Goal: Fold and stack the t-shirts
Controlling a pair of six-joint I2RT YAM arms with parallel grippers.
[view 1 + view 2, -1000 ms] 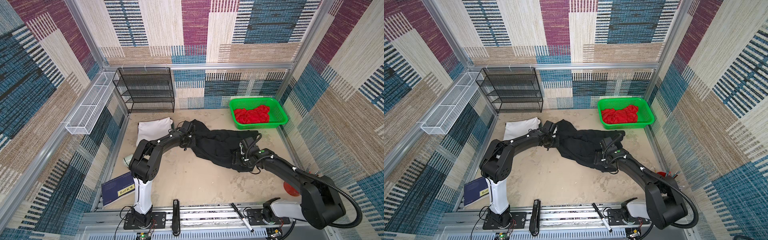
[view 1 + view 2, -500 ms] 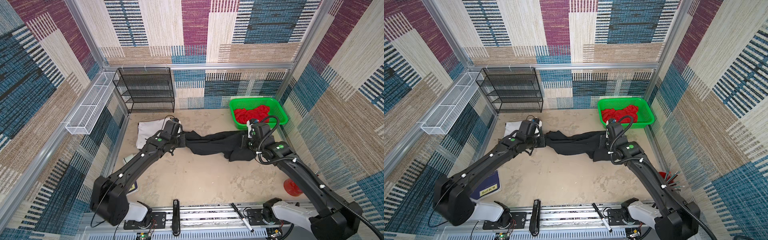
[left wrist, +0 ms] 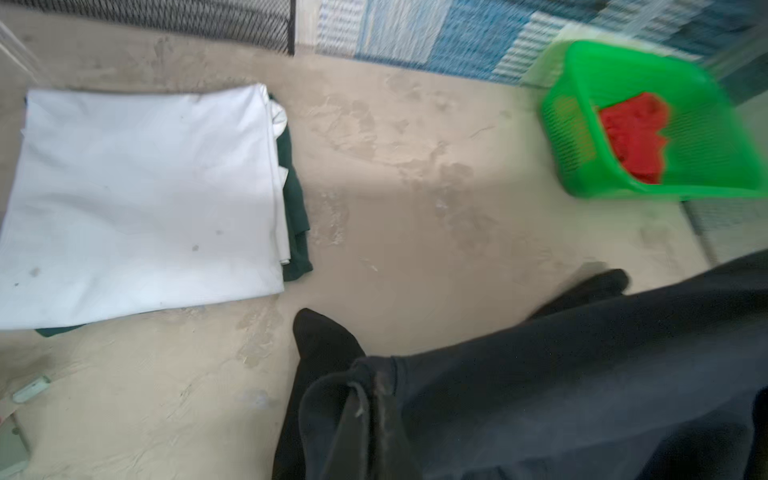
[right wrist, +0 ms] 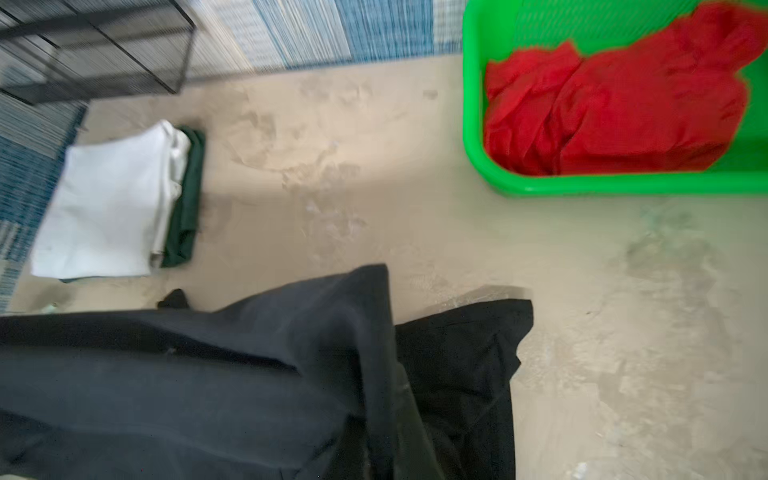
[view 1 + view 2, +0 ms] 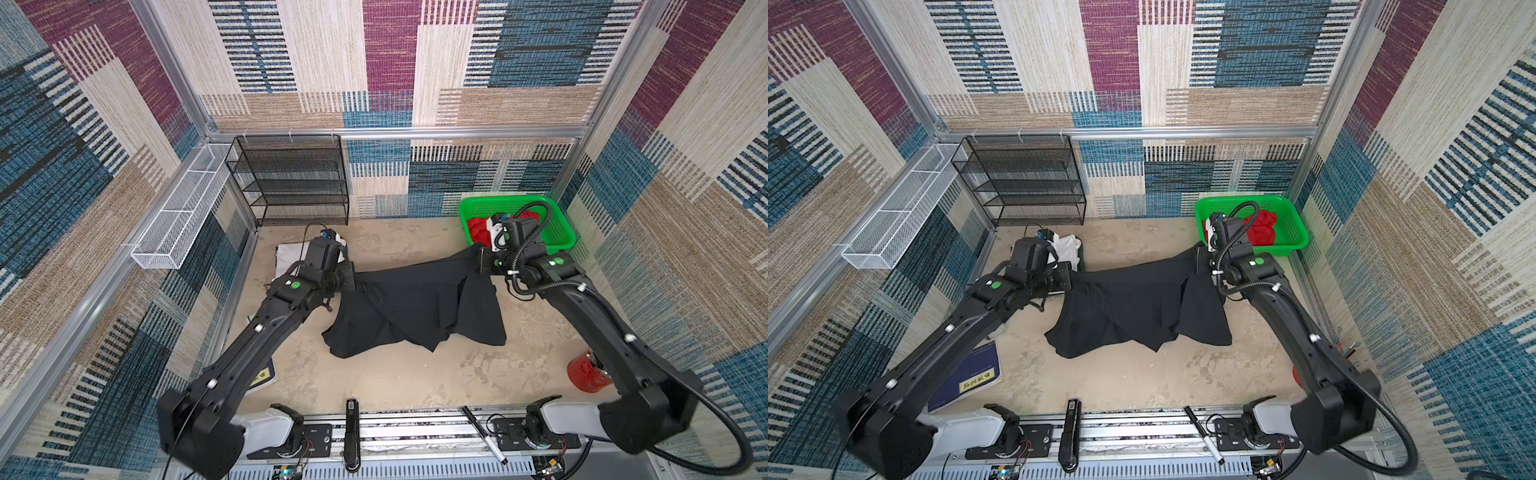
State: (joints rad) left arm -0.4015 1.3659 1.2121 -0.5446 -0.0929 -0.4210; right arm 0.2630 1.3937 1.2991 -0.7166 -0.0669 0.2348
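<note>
The black t-shirt (image 5: 415, 307) hangs spread between my two grippers, its lower edge resting on the table. My left gripper (image 5: 352, 281) is shut on the shirt's left top corner, and its fingers show pinching the cloth in the left wrist view (image 3: 370, 399). My right gripper (image 5: 478, 261) is shut on the right top corner, next to the green basket (image 5: 561, 239). A crumpled red t-shirt (image 4: 615, 112) lies in that basket. At the back left, a folded white t-shirt (image 3: 137, 199) lies on a folded dark green t-shirt (image 3: 296, 208).
A black mesh shelf (image 5: 291, 178) stands at the back, with a white wire basket (image 5: 178, 216) on the left wall. A blue book (image 5: 971, 374) lies front left and a red cup (image 5: 588, 372) stands front right. A pen (image 5: 484, 432) and a black tool (image 5: 351, 432) rest on the front rail.
The right gripper has shut on the black shirt. Both grippers have risen and drawn apart, lifting the crumpled shirt into a wide hanging sheet.
</note>
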